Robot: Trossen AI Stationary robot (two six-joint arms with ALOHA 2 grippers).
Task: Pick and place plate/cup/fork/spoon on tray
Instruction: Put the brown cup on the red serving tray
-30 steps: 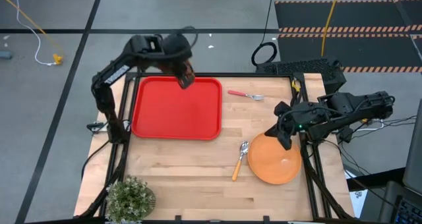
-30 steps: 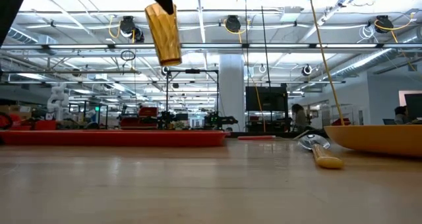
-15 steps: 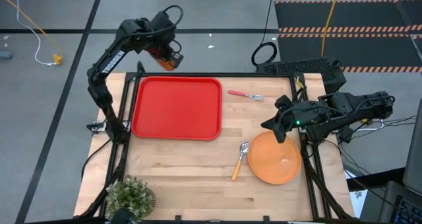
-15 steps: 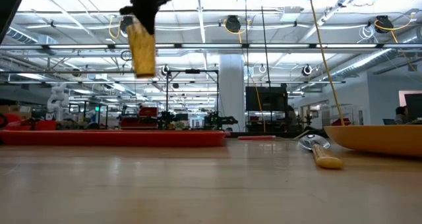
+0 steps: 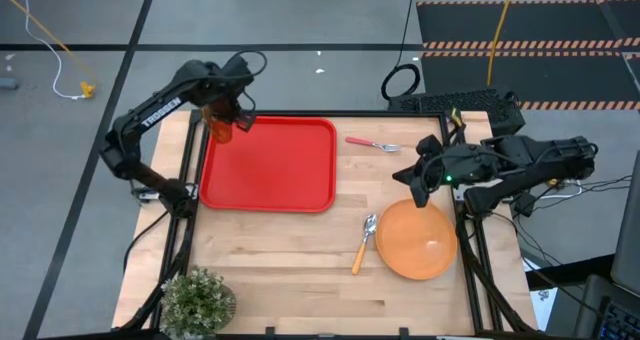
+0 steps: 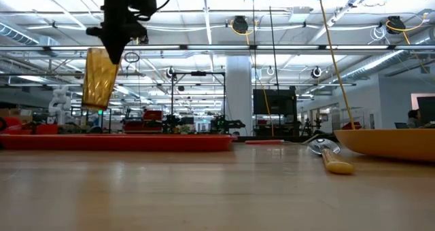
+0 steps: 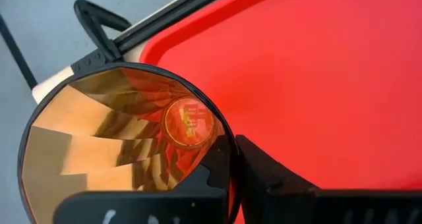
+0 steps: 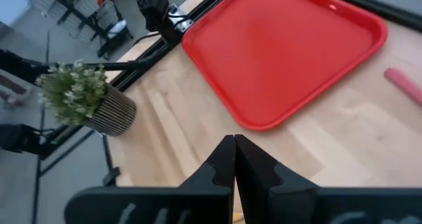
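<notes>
So, quick rundown from where I'm standing, everything placed off the tray (image 5: 268, 164):

cup (image 5: 220, 126): up in the air over the tray's far-left corner, well clear of it in the low view, hanging roughly upright.
left gripper (image 5: 226, 108): fingers pinching the cup at the rim, one finger (image 7: 277, 184) outside the wall.
cup handling: looks like thin, light, stiff plastic with ribbed sides, so I'd guess it's easy to hold but could tip if dropped from that height.
right gripper (image 5: 410, 177): above the worktop (image 5: 290, 255), well right of the tray, just by the plate's far edge; fingers (image 8: 224, 159) pressed together on nothing.
plate (image 5: 417, 239): on the worktop right of the tray; wide, shallow and probably slick, so the rim seems the only place to grab.
spoon (image 5: 362, 242): between tray and plate, touching the plate's edge or nearly.
fork (image 5: 372, 143): just off the tray's far-right corner; thin and flat, the handle looks the best bet.
</notes>
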